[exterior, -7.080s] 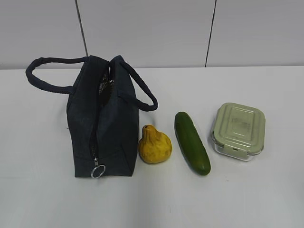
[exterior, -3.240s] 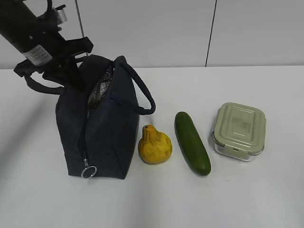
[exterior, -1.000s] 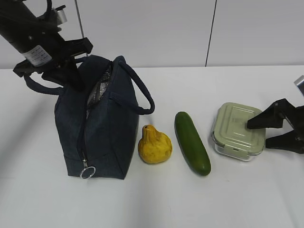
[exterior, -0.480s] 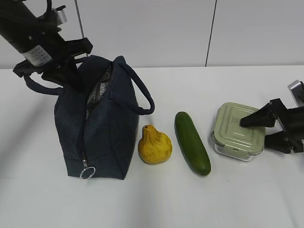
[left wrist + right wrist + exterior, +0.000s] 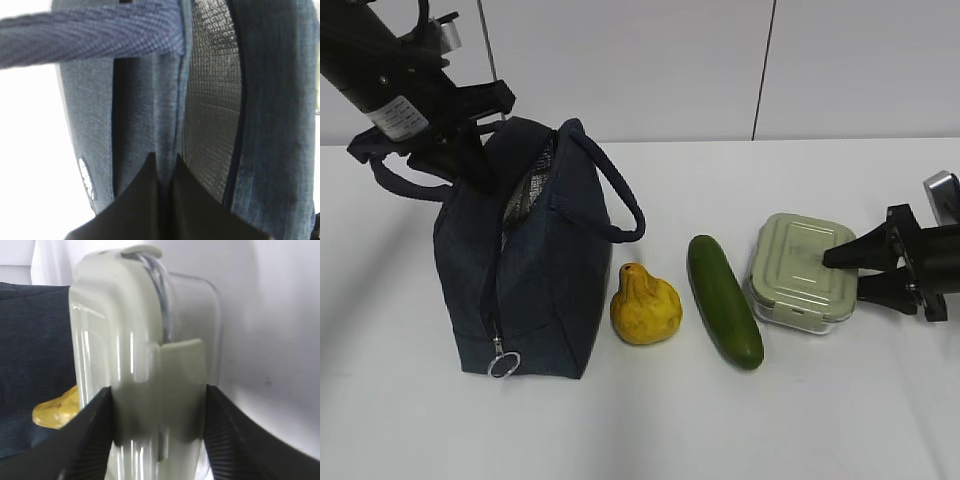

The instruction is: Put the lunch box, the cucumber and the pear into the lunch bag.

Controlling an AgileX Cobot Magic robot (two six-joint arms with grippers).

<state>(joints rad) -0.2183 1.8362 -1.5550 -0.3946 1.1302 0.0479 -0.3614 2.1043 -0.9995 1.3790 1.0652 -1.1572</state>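
Right claw [image 5: 157,430] clamped on lunch box [image 5: 802,271], right of cucumber [image 5: 723,299] and pear [image 5: 645,305] on bench [image 5: 650,420].
Wrist views only: pads flush against box sides; left claw [image 5: 165,170] pinched on lunch bag [image 5: 525,270] rim. Exterior: left arm slanting down, right arm level.

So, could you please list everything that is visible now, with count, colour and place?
lunch bag: one, dark navy, left on the table, its top open
pear: one, yellow, beside the bag
cucumber: one, dark green, right of the pear
lunch box: one, clear with pale green lid, far right, tilted
left gripper: one, black, shut on the bag's top edge
right gripper: one, black, jaws around the lunch box
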